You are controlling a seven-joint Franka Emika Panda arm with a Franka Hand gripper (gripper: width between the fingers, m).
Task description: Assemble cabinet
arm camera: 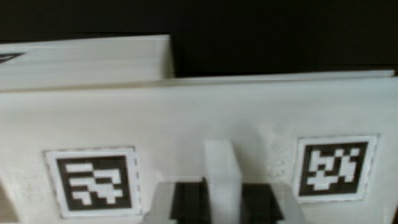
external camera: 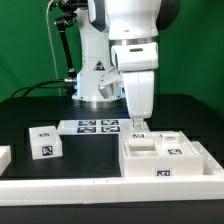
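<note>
Cabinet frame (external camera: 165,158) sits straight below the gripper (external camera: 135,124); a thin upright wall seems to stand between the jaws. Clamped or slack, cannot tell.

The marker board (external camera: 97,126) lies flat on the black table (external camera: 30,112), toward the far side in the exterior view; it is a thin white sheet, its black-and-white tags set close together in a block; the table top is matte and dark, reaching to both edges of the exterior view; a low white rail (external camera: 60,188) runs along the table's near edge, across the full width of that view; behind the table stands a plain green backdrop (external camera: 200,50); the wrist view shows the dark table top only as a band.
</note>
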